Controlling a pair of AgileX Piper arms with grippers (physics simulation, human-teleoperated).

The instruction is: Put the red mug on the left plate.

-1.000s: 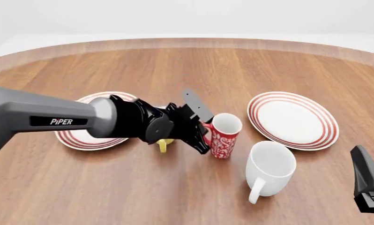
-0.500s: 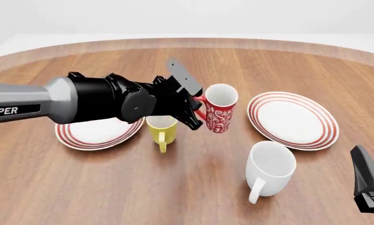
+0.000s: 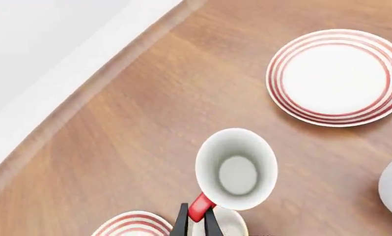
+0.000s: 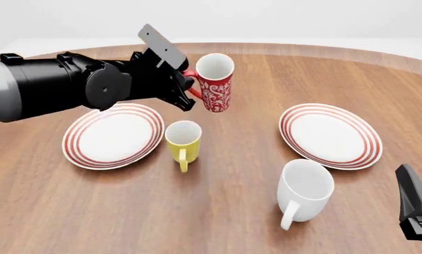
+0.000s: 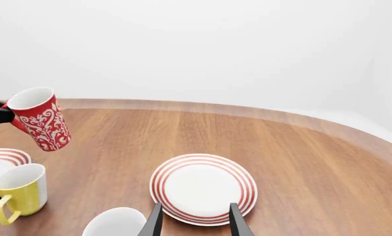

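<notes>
Red mug [image 4: 214,83] hangs clear of the table, its handle pinched by the left gripper [image 4: 188,89]. Carrying it over the left plate [image 4: 113,135] and setting it down remains; the right gripper [image 5: 192,216] idles with fingers parted

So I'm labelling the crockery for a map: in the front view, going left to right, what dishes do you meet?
Left plate → yellow mug → red mug, held up by the left hand → white mug → right plate.

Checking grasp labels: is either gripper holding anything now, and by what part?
The left gripper holds the red mug by its loop handle, lifted off the table. The right gripper is open and holds nothing.
</notes>
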